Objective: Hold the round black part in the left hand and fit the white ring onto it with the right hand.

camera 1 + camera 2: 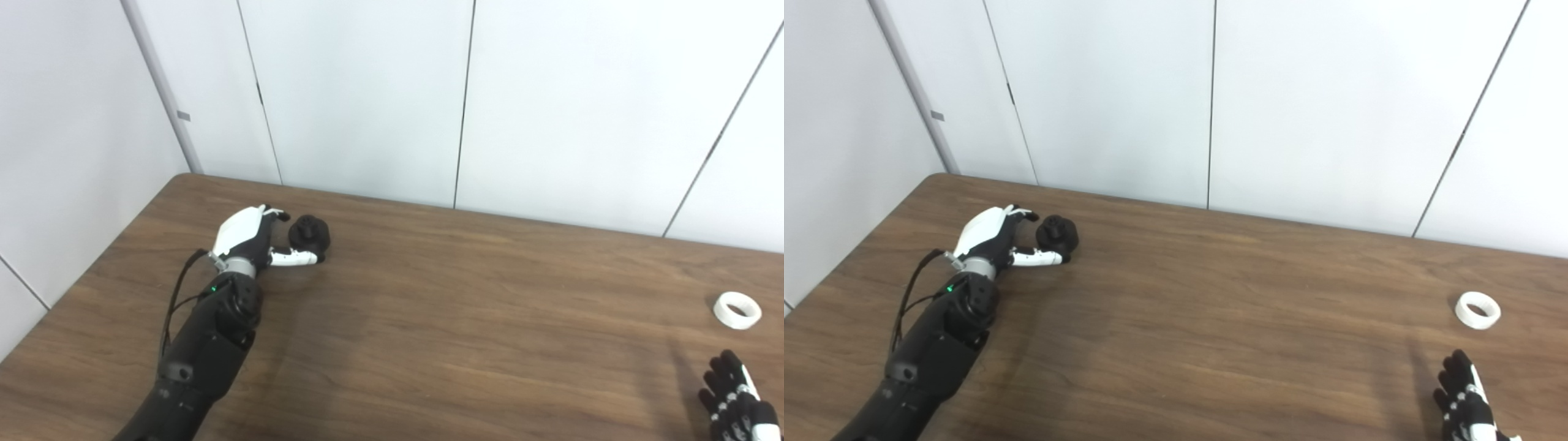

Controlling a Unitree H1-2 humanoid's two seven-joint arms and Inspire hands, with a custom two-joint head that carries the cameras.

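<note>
The round black part (309,234) sits on the brown table (429,318) at the back left. My left hand (257,239) is open beside it, fingers ending just short of its back left side and the thumb along its near side, not closed on it. The white ring (737,310) lies flat on the table at the far right; it also shows in the right eye view (1477,310). My right hand (738,398) is open at the bottom right corner, fingers spread and pointing up, a short way nearer than the ring and apart from it.
White wall panels (429,92) stand right behind the table's far edge. The table's left corner (177,179) is close to the left hand. The wide middle of the table holds nothing.
</note>
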